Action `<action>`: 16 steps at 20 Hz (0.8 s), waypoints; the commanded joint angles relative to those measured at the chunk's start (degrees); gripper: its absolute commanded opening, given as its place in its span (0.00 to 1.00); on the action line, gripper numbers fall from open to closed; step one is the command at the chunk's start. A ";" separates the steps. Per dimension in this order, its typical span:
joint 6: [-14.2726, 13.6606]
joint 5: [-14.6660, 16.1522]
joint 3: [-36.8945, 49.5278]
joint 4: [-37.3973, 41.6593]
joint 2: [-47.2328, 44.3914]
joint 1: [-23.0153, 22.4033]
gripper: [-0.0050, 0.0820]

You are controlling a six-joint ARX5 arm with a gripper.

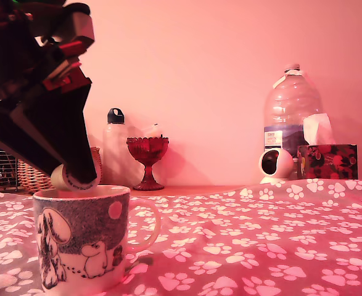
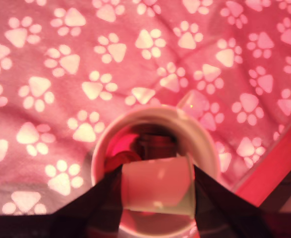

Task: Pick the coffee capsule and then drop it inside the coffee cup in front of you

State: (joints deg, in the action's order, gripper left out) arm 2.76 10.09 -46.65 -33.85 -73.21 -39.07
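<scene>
Covering table: paw-print cloth (image 1: 279, 234).

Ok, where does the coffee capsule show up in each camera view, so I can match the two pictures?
Exterior view: the coffee capsule sits at the tip of the gripper, just above the rim of the coffee cup, at the exterior view's lower left.
Wrist view: the capsule is clamped between the dark fingers, directly over the cup's opening.
Shared landmark: the paw-print cloth under the cup.
</scene>
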 commanded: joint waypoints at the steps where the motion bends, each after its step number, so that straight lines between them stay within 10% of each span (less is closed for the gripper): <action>1: -0.20 -0.17 -0.57 0.24 -1.05 -0.52 0.32; 16: -0.20 -0.11 -0.57 0.94 -1.05 -1.11 0.33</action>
State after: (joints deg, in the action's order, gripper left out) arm 2.76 9.98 -46.78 -33.36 -73.38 -40.01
